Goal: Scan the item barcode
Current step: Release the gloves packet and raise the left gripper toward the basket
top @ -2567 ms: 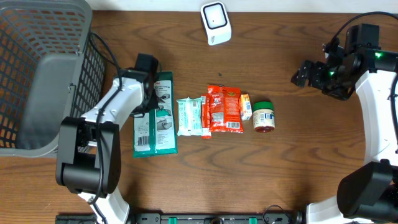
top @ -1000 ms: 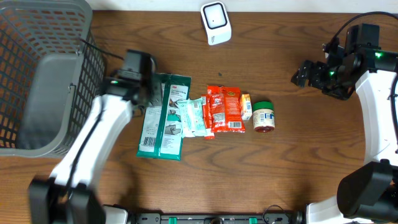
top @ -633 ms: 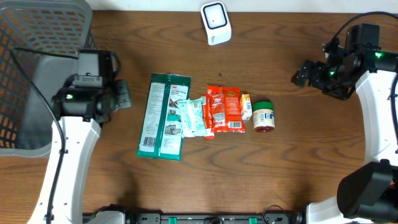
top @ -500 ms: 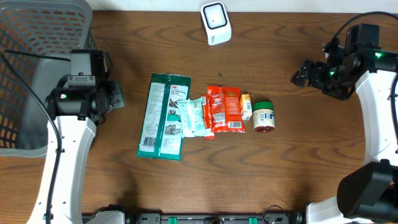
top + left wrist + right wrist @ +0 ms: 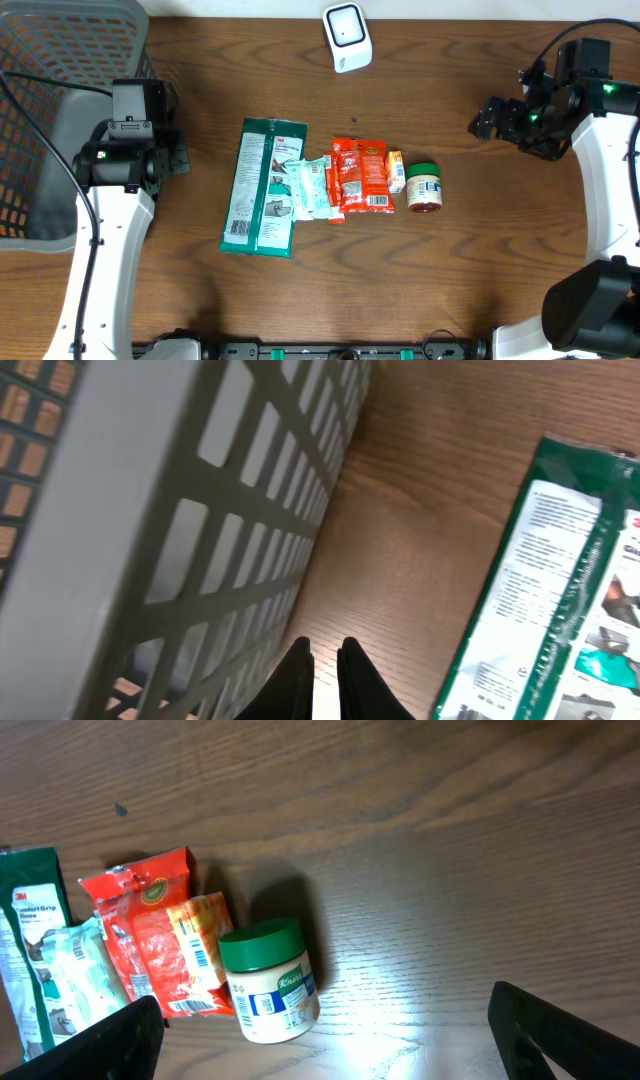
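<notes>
A row of items lies mid-table: a long green pack (image 5: 262, 187), a white-teal pouch (image 5: 310, 187), a red packet (image 5: 360, 176), a small yellow packet (image 5: 396, 171) and a green-lidded jar (image 5: 424, 187). The white scanner (image 5: 347, 37) stands at the far edge. My left gripper (image 5: 180, 160) hovers between the basket and the green pack (image 5: 560, 590). Its fingers (image 5: 322, 660) are shut on nothing. My right gripper (image 5: 490, 118) hangs at the right, above the table and apart from the jar (image 5: 265, 985). It is wide open (image 5: 323, 1000) and holds nothing.
A grey plastic basket (image 5: 60, 100) fills the far left corner, and its wall (image 5: 180, 510) is close beside my left fingers. Bare wood lies right of the jar and along the near edge.
The green pack has slid right and tilted against the pouch. My left arm has pulled back left toward the basket, away from the pack. The right arm has not moved.
</notes>
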Robot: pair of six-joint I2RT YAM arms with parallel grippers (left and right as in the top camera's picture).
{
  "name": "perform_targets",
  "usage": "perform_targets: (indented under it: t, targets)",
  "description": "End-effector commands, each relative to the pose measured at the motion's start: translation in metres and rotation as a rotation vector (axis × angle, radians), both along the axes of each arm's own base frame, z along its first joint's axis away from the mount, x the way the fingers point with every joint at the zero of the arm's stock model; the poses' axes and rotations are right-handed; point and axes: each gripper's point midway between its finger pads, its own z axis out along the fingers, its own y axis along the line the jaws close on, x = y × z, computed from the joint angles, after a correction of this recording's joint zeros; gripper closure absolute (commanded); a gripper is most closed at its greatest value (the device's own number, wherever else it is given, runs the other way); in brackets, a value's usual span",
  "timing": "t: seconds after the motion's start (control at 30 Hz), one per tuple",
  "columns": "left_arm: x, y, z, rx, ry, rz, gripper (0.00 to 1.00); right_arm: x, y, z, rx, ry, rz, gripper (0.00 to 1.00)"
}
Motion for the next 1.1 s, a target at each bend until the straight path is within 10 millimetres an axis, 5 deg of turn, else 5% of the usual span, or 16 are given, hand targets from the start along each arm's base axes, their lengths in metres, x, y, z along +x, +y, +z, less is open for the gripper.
perform_targets:
  t: [0.0,0.2,0.47,0.8,1.07]
  targets:
    - [-0.002,0.010,0.002,0.041,0.006,0.018,0.88,-0.001,-0.003,0.004,0.005,-0.010,-0.006,0.01]
    - [-0.008,0.031,0.002,0.027,-0.002,0.107,0.84,-0.001,-0.003,0.004,0.005,-0.010,-0.006,0.01]
    - [-0.004,0.021,0.010,-0.053,-0.055,0.076,0.85,-0.001,-0.003,0.004,0.005,-0.010,-0.006,0.01]
    - [0.066,-0.004,0.059,-0.131,-0.381,-0.111,0.92,-0.001,-0.003,0.004,0.005,-0.010,-0.006,0.01]
    - [0.105,-0.005,0.024,-0.068,-0.335,-0.217,0.92,-0.001,-0.003,0.004,0.005,-0.010,-0.006,0.01]
